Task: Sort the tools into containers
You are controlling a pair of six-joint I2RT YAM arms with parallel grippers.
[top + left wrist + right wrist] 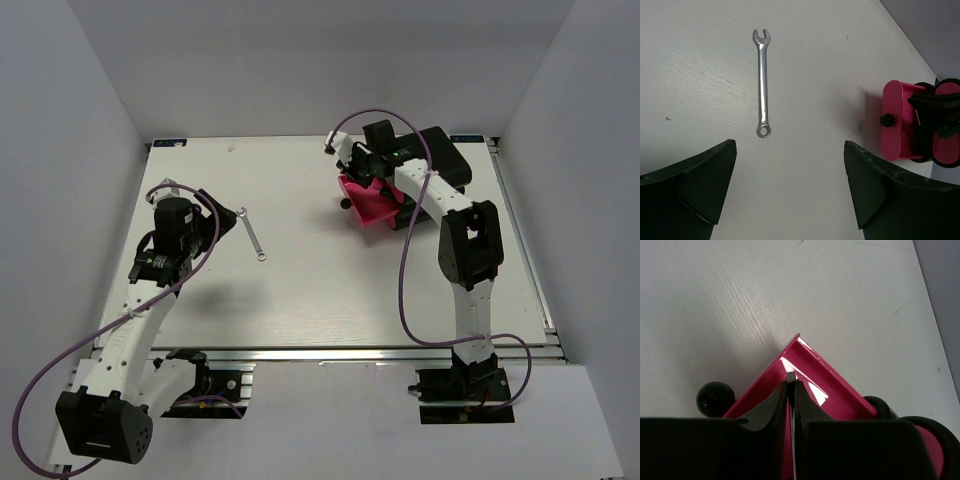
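while reading outward from the right gripper (791, 384): pinched narrow on a thin pale tool (790, 376), kind not resolvable, tip just past the fingertips (776, 401) and directly above the open pink drawer (816, 371), near its corner. noted left gripper (789, 160) spread wide, holding nothing, well apart from the drawer. found silver wrench (762, 85) flat on table (695, 60), also well apart from the drawer, on its left-arm side, just ahead of the open fingers (705, 185). judged light, rigid, slick steel, lying low; best pinched across mid-shank, fingers square to its length. expect pivoting if taken near either head.
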